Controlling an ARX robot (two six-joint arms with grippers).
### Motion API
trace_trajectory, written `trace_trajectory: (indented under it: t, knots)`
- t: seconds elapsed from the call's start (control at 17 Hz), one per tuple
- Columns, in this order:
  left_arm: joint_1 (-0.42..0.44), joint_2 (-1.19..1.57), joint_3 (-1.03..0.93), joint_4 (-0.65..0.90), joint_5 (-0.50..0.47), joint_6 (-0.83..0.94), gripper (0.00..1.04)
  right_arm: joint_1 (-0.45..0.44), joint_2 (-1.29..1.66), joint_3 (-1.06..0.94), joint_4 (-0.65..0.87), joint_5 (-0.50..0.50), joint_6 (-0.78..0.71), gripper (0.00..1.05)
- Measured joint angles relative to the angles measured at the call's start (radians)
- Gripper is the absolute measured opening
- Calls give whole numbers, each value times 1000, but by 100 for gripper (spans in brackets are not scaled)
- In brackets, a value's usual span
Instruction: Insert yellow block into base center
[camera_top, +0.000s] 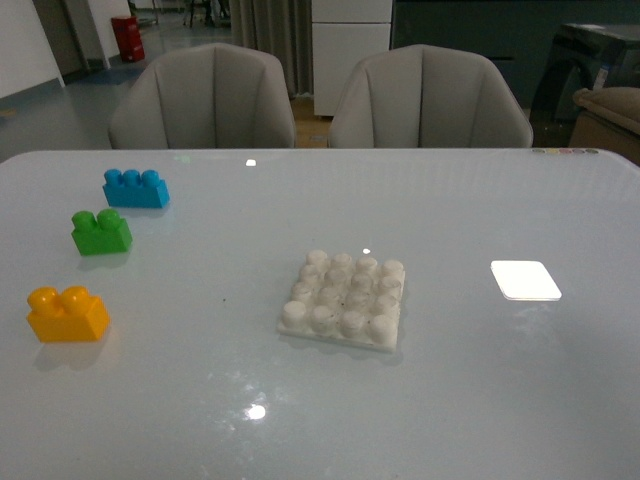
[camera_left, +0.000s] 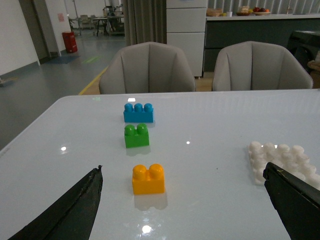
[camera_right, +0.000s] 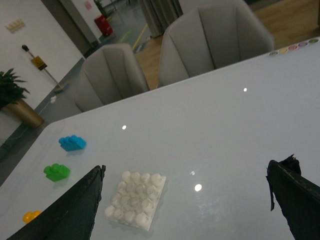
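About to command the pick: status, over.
Left gripper open, empty; right gripper open, empty. Yellow block upright, well left of white studded base, not touching it. Nothing between them; base studs bare.

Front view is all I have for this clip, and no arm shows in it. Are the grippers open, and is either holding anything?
Observer: The left wrist view shows the left gripper open and empty, its fingers spread wide above the table.
Operator: Is it lined up with the yellow block?
Observer: Roughly. The yellow block shows between the two fingers in that view, resting on the table, untouched.
Operator: And the right arm?
Observer: The right gripper is open and empty too, above the table, with the base in sight near one finger.
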Motion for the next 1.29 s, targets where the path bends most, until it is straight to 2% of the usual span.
trace_trajectory:
  t: [0.18,0.23,0.29,0.41,0.65,0.7,0.88,1.29]
  knots:
    - [0,0,0,0,0,0,98,-115,-275,-91,-85,-48,-36,98]
    - [0,0,0,0,0,0,98,-120,-323,-127,-40,-9,-76,95]
    - [0,0,0,0,0,0,98,-80,-391,-192,2,104,-171,82]
    - [0,0,0,0,0,0,98,6,-522,-311,-35,224,-288,56]
    - [0,0,0,0,0,0,98,113,-659,-435,-35,339,-331,1]
    - [0,0,0,0,0,0,98,202,-691,-462,-44,427,-332,2]
    - [0,0,0,0,1,0,98,224,-710,-475,-47,423,-333,2]
    - [0,0,0,0,0,0,98,215,-819,-536,-93,441,-335,2]
